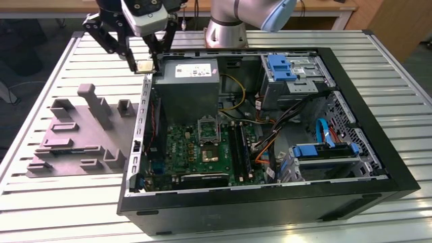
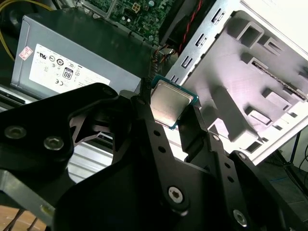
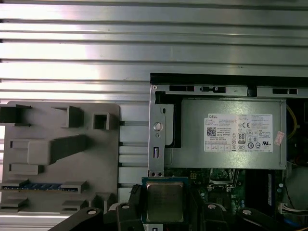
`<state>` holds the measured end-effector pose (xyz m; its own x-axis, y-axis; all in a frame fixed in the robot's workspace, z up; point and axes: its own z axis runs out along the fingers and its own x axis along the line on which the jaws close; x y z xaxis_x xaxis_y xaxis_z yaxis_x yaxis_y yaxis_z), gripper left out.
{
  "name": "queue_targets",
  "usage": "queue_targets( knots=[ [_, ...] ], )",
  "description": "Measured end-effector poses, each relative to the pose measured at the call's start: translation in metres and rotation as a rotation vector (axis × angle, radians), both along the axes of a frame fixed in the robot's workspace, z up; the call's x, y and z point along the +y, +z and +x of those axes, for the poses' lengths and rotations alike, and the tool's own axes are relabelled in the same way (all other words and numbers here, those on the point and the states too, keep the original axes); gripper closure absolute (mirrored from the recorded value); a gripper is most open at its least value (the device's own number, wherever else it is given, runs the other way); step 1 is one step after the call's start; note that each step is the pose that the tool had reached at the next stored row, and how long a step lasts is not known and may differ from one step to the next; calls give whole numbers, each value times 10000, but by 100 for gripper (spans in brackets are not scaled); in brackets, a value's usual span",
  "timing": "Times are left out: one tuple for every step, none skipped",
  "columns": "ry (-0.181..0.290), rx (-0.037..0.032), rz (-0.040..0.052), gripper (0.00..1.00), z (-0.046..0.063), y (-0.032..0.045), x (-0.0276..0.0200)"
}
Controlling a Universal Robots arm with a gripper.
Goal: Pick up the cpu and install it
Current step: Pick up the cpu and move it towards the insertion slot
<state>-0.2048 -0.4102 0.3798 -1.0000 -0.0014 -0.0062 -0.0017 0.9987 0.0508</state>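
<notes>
Exterior view: pincer raised over far corner of open computer case, on exterior view's left, pinching cpu by two opposite edges. Cpu held clear of counter, just beside grey power supply. Second wrist view: black fingers clamp cpu sides, silvery top facing camera. Grey moulded tray lies on counter beside case. Motherboard sits inside case; its socket well apart from cpu.
</notes>
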Motion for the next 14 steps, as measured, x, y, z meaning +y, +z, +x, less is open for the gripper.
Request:
queue_targets(
  knots=[
    [0, 0, 0, 53, 3, 0, 0],
    [0, 0, 0, 53, 7, 0, 0],
    [-1, -1, 1, 53, 11, -1, 0],
    [0, 0, 0, 53, 15, 0, 0],
    [-1, 0, 0, 53, 18, -1, 0],
    [0, 0, 0, 53, 22, 0, 0],
    [0, 0, 0, 53, 25, 0, 0],
    [0, 0, 0, 53, 29, -1, 0],
    [0, 0, 0, 53, 33, -1, 0],
    [0, 0, 0, 53, 37, -1, 0],
    [0, 0, 0, 53, 40, -1, 0],
    [0, 0, 0, 53, 44, -1, 0],
    [0, 0, 0, 53, 47, -1, 0],
    [0, 0, 0, 53, 51, -1, 0]
  ],
)
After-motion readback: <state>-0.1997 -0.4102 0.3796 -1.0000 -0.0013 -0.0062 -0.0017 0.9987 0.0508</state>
